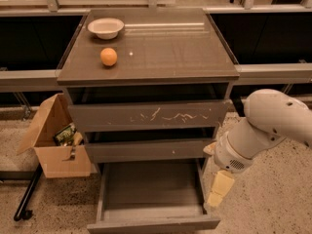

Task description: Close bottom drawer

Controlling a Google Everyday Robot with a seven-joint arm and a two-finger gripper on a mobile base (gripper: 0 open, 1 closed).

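Observation:
The bottom drawer (151, 223) of the dark grey-brown cabinet is pulled far out toward me. Its shallow grey interior (151, 189) is empty. Its plain flat front runs along the lower edge of the camera view. My gripper (218, 189), with cream-coloured fingers, hangs from the white arm (263, 130) just outside the drawer's right side wall, near its front right corner. It points down and holds nothing.
Above are a mid drawer front with a white speck (148, 150) and a wider front with white scratches (151, 115). The cabinet top carries an orange (108, 56) and a white bowl (106, 27). An open cardboard box (56, 140) stands on the floor at left, beside a black leg (27, 196).

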